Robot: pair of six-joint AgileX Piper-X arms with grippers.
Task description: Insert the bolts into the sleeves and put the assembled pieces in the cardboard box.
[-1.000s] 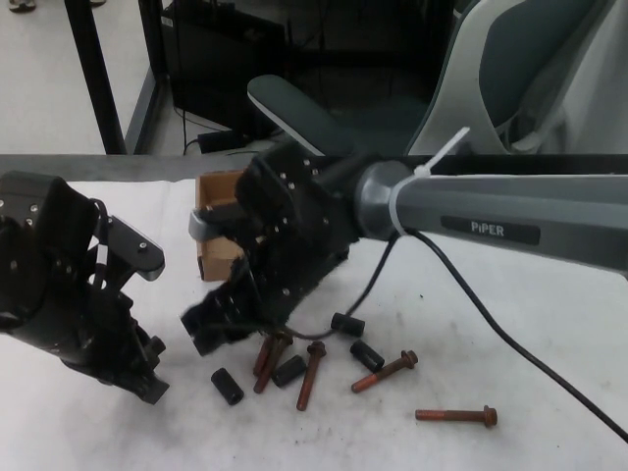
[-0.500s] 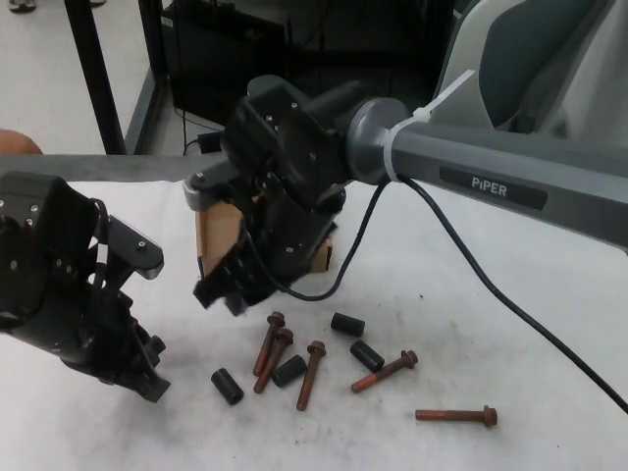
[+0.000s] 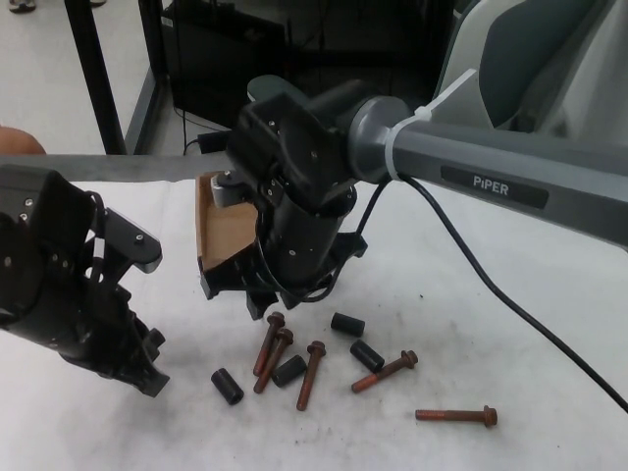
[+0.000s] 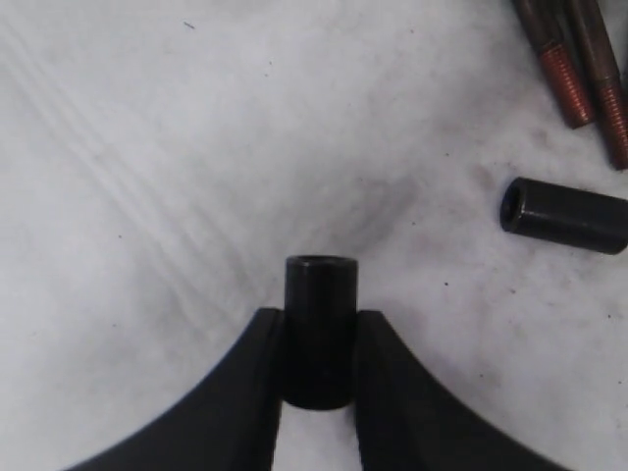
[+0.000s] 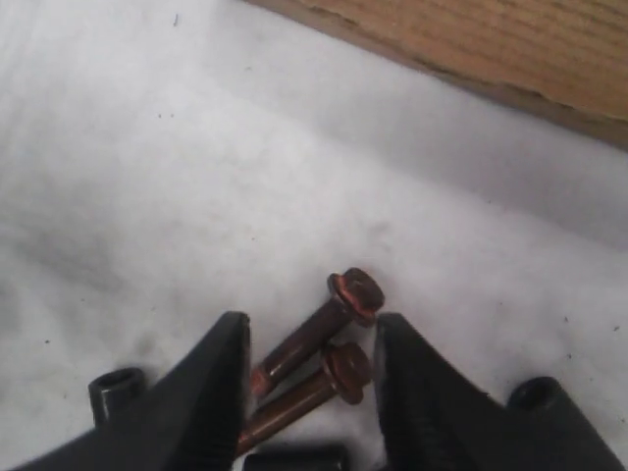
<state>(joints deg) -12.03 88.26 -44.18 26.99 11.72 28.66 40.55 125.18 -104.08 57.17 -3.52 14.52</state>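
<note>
High view. Low at the left, close over the white surface (image 3: 549, 324): the left arm (image 3: 59, 285). Across from the right to the middle: the right arm (image 3: 491, 177), with the right tool (image 3: 257, 297) pointing down just in front of the cardboard box (image 3: 221, 231) and above the heads of a pair of bolts (image 3: 270, 345). Lying beside that pair: a third bolt (image 3: 311, 375); farther right a fourth bolt (image 3: 383, 371); well apart at the near right a fifth bolt (image 3: 456, 416). Among them, loose sleeves (image 3: 347, 324), one near the left arm.

Left wrist view. Left tool (image 4: 319, 339) closed firmly on a black held sleeve (image 4: 319, 289), a finger against each side, the open end poking out past the tips. Cannot tell whether lifted or resting on the surface. Beyond it, another sleeve on its side and the threaded ends of two bolts.

Right wrist view. Right tool spread apart, gripping nothing. Down between its fingers (image 5: 221, 378), on the surface: the heads of the pair of bolts, side by side. Past them, the wall of the cardboard box. A loose sleeve outside each finger.
</note>
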